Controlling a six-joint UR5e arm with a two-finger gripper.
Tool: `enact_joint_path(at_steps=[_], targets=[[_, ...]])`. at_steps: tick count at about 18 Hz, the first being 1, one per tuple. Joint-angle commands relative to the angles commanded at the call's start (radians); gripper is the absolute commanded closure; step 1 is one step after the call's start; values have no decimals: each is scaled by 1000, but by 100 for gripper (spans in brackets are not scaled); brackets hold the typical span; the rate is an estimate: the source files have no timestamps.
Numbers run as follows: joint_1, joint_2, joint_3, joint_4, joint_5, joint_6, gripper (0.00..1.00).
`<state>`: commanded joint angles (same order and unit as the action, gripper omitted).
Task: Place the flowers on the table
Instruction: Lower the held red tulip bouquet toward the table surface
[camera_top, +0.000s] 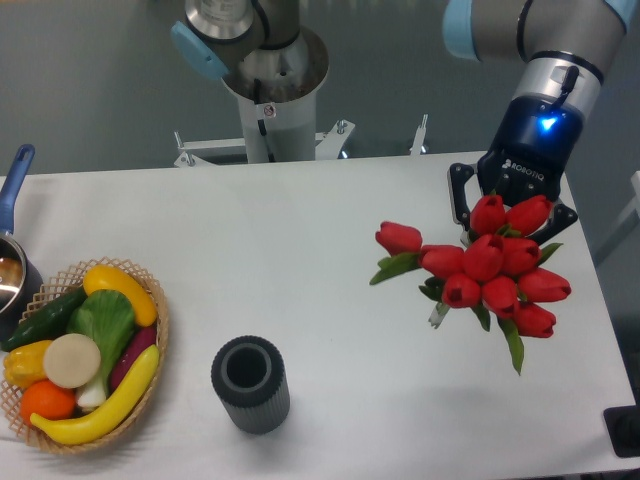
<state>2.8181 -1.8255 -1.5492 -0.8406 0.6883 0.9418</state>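
The flowers (487, 270), a bunch of red tulips with green leaves, hang over the right part of the white table (300, 260) with their heads facing the camera. A short piece of the stems (438, 314) sticks out at the lower left. My gripper (510, 212) is directly behind the tulip heads, which hide its fingertips. Only the black outer links show on either side of the bunch. The bunch stays with the gripper, so the gripper is shut on it.
A wicker basket (155, 345) of vegetables and fruit sits at the front left, with a pot (12, 270) just behind it at the table's left edge. A dark ribbed cylindrical vase (250, 384) stands at the front centre. The robot's base (270, 95) is at the back.
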Motion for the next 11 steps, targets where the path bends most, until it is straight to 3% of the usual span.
enact_joint_path(at_steps=[2,11], targets=[[-54,-2,-15,0,127,47,72],[-167,-40,-61,-6,479,202,72]])
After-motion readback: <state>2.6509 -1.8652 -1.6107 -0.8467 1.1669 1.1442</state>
